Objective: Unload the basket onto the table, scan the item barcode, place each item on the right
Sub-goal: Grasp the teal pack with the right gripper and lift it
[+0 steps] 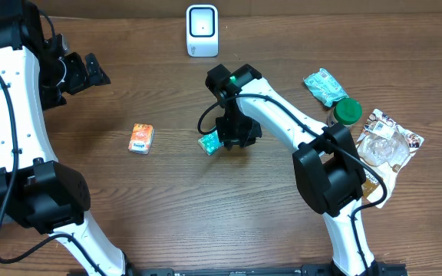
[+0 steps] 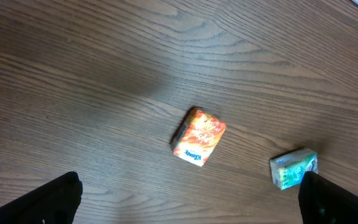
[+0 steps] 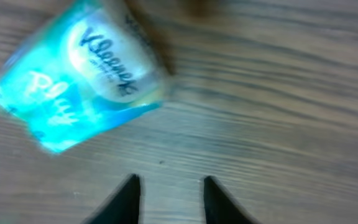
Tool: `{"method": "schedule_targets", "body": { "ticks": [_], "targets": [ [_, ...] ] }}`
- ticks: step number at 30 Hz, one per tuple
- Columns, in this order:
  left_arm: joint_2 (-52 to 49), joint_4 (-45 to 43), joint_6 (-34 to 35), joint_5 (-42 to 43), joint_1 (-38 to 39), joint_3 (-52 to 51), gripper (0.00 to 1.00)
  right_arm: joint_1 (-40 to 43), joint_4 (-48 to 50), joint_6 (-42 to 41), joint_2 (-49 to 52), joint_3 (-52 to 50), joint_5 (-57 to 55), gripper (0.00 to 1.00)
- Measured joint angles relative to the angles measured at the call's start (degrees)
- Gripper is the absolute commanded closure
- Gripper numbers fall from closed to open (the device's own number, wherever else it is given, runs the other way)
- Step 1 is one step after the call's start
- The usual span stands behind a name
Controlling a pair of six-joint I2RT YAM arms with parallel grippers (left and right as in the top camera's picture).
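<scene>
- Close under the right wrist camera, the right gripper (image 3: pixel 169 198) shows two dark fingertips slightly parted, with bare wood between them and nothing pinched.
- Just beyond those tips, toward the upper left of that view, the small teal plastic-wrapped Kleenex tissue pack (image 3: pixel 82 74) lies flat and tilted on the brown wood-grain table (image 3: pixel 278 124). Its white oval logo faces up.
- Seen from overhead, the same teal pack (image 1: pixel 209 142) sits near mid-frame, just left of the right gripper (image 1: pixel 234 132).
- Left of centre in the overhead view, well apart from the teal pack, a small orange tissue pack (image 1: pixel 140 139) lies flat on the table (image 1: pixel 175 215).
- Along the right edge of the overhead view, three things lie close together: a crinkled clear plastic bag with a printed label (image 1: pixel 390 139), a round green bottle cap (image 1: pixel 347 112) and, above them, a teal foil packet (image 1: pixel 325 86).
- Toward the upper left of the overhead view, the left gripper (image 1: pixel 90 70) has its black fingers spread wide, holding nothing.
- The left wrist view shows the left gripper's dark fingers (image 2: pixel 48 199) at the bottom corners. The orange pack (image 2: pixel 197 137) is at centre and the teal pack (image 2: pixel 293 168) at lower right.
- At top centre of the overhead view, a white rounded barcode scanner with a dark window (image 1: pixel 202 31) stands upright, well apart from the teal pack.
</scene>
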State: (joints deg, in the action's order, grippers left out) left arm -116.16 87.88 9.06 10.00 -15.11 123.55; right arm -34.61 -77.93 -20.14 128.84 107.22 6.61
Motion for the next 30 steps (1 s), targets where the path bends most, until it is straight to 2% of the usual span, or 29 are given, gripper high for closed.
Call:
{"method": "schedule_targets", "body": {
  "ticks": [1, 6, 19, 30],
  "targets": [
    [0.0, 0.0, 0.0, 0.0, 0.0, 0.0, 0.0, -0.1, 0.0, 1.0, 0.0, 0.0, 0.6, 0.96],
    [0.0, 0.0, 0.0, 0.0, 0.0, 0.0, 0.01, -1.2, 1.5, 3.5, 0.0, 0.0, 1.3, 0.96],
    [0.0, 0.0, 0.0, 0.0, 0.0, 0.0, 0.01, -8.7, 5.4, 3.2, 0.0, -0.6, -1.0, 0.96],
    [0.0, 0.0, 0.0, 0.0, 0.0, 0.0, 0.0, -8.9, 6.9, 2.2, 0.0, -0.7, -4.7, 0.96]
  ]
}}
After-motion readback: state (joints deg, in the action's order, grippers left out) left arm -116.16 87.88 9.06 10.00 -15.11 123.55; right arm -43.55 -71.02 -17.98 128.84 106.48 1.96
